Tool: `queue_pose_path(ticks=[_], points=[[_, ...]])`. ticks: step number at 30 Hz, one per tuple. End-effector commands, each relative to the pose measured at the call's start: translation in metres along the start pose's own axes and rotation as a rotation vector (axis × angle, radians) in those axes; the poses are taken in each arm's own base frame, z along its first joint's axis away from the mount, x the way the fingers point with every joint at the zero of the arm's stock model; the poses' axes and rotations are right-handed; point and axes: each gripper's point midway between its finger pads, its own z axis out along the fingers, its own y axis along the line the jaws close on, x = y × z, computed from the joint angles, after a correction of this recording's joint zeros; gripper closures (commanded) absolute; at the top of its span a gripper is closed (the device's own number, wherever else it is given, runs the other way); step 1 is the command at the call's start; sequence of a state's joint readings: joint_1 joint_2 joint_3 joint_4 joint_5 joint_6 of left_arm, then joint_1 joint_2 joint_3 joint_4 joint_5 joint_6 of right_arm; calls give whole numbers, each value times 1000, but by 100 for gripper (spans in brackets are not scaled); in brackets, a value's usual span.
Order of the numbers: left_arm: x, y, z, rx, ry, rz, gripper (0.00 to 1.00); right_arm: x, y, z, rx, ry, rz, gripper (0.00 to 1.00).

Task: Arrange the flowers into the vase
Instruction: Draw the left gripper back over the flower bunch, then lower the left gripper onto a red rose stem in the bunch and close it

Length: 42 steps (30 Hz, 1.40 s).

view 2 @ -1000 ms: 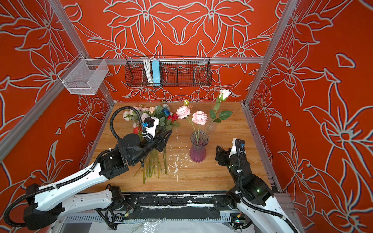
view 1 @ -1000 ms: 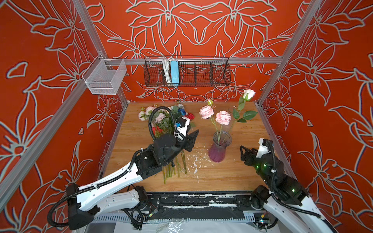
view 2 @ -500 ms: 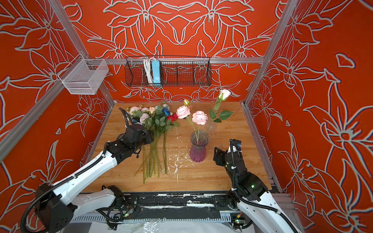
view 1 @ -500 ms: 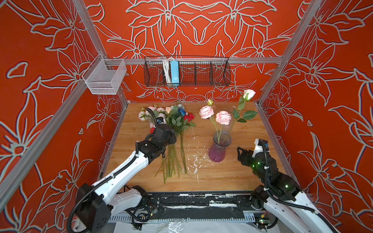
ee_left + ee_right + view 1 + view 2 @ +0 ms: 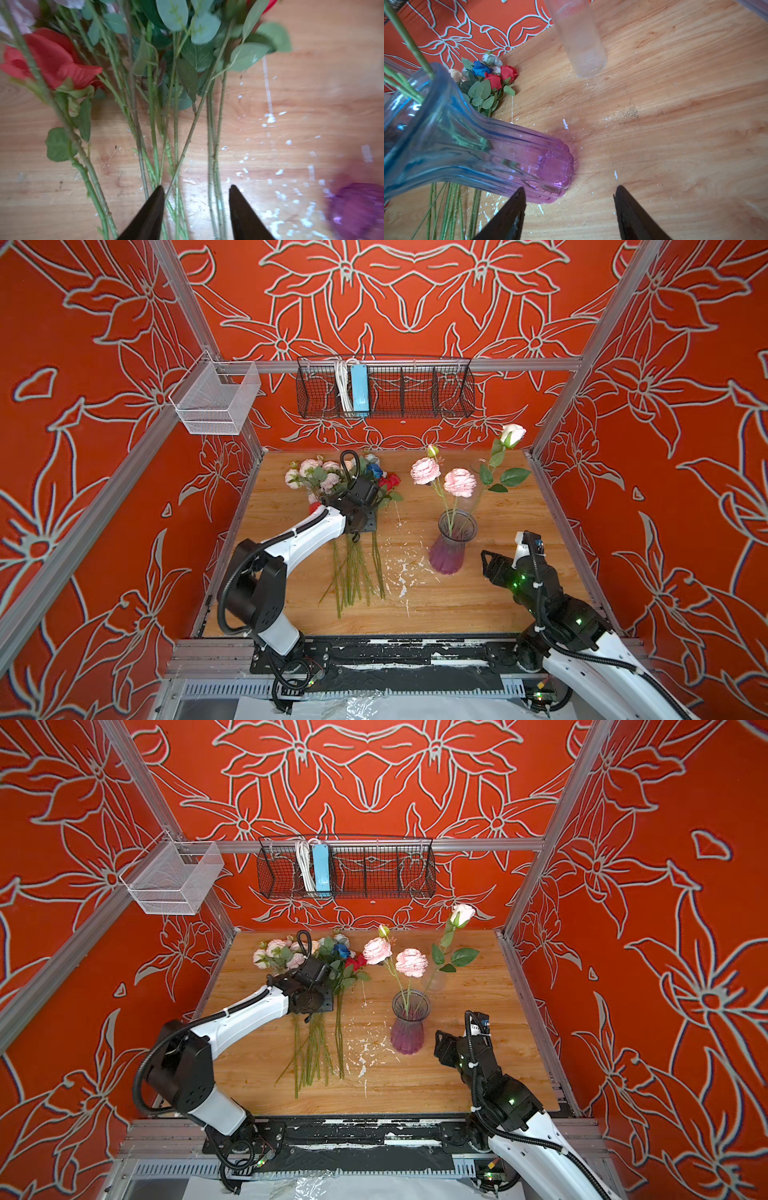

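Flowers (image 5: 309, 466) likely light, stems (image 5: 152, 124) thin, springy, tangled on desk (image 5: 498, 593); pinch one bare stem below leaves (image 5: 199, 27). Left jaws apart over stems; right jaws apart beside vase (image 5: 529, 162).

Wooden table (image 5: 519, 593) bears a flower heap (image 5: 353, 568), purple vase (image 5: 446, 558) and clear glass (image 5: 581, 41)

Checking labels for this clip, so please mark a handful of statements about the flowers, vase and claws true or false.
1. The vase stands upright holding pink flowers. True.
2. The left claw is shut on a red rose. False: it is open above the stems, holding nothing.
3. A bunch of flowers lies on the table. True.
4. The right claw grips the vase. False: it is open beside the vase's base.
5. The wall basket is empty. False: it holds a blue power strip.
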<state>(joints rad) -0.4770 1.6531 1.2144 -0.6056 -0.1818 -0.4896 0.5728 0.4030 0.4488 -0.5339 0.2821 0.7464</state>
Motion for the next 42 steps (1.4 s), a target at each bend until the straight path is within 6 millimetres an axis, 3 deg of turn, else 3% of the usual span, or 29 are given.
queue_pose_path(ticks=[1,9,19,26,33,42], points=[[17,15,10,-92,100,50,51,1,2,0,-20,-1,43,31],[36,15,27,-106,169,106,59,6,1,3,-21,5,44,32],[45,19,43,-142,213,148,67,5,0,2,-20,0,42,33],[47,17,48,-137,230,158,80,5,-1,0,-16,2,43,34],[41,8,32,-111,211,169,92,2,1,0,-20,-7,47,34],[31,-11,8,-52,171,175,96,3,3,2,-27,-2,45,34]])
